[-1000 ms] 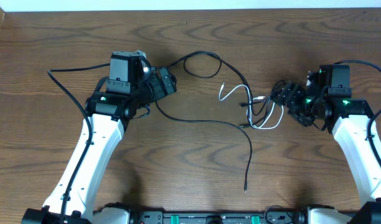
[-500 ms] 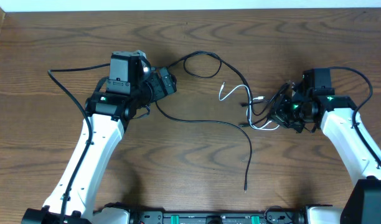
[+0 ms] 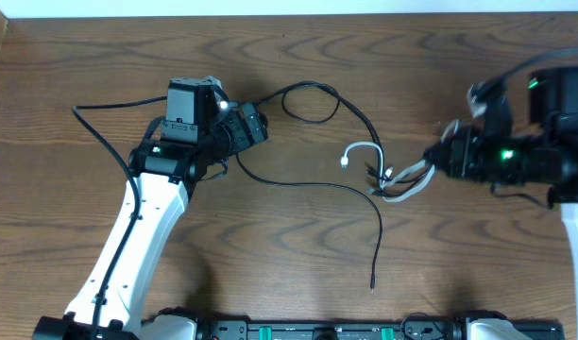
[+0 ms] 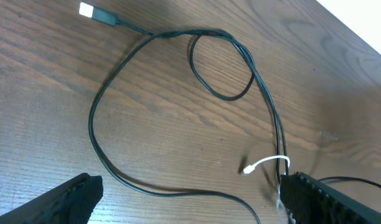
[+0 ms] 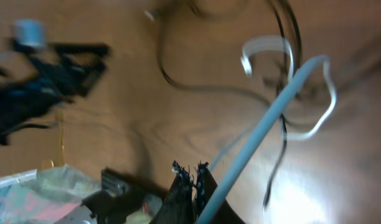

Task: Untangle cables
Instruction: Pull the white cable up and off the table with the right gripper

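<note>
Right of the table's centre, the right gripper is pinching the white cable, fingers pressed together. That cable is crossing the two black cables in a tangle just beside it. The left gripper is hanging spread wide near the black loop.

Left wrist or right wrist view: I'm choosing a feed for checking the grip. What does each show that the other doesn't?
Left wrist only: the black cable's loop in sharp detail, out to its light plug. Right wrist only: the right gripper shut on the white cable. Both: the white cable's curled free end and the wood table.
</note>
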`<state>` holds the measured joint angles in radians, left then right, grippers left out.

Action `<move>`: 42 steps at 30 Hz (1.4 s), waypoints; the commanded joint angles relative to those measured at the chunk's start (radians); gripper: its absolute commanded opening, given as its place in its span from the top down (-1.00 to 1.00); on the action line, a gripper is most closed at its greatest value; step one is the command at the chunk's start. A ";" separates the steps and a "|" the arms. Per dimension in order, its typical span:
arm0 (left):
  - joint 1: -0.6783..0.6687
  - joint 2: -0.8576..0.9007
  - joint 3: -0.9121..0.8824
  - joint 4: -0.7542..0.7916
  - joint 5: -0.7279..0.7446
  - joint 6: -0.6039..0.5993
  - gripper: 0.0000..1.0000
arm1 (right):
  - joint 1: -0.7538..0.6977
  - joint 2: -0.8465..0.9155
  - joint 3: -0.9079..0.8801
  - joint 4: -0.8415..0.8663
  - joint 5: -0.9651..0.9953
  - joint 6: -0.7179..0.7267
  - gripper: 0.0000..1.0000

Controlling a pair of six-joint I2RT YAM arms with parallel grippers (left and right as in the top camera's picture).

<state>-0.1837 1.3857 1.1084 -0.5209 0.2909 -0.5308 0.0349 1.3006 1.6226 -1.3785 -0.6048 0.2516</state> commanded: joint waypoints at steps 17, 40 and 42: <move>0.001 0.001 0.006 -0.002 0.012 -0.008 -0.95 | 0.197 0.420 0.343 0.278 -0.255 -0.060 0.98; 0.001 0.001 0.006 -0.002 0.012 -0.008 -0.96 | -0.200 0.410 0.712 0.422 -0.323 -0.018 0.98; 0.001 0.001 0.006 -0.002 0.011 -0.008 -0.96 | -0.193 0.430 0.713 0.428 -0.269 -0.075 0.98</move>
<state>-0.1833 1.3857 1.1084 -0.5220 0.2913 -0.5312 -0.1680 1.7016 2.3402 -0.9562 -0.8127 0.2401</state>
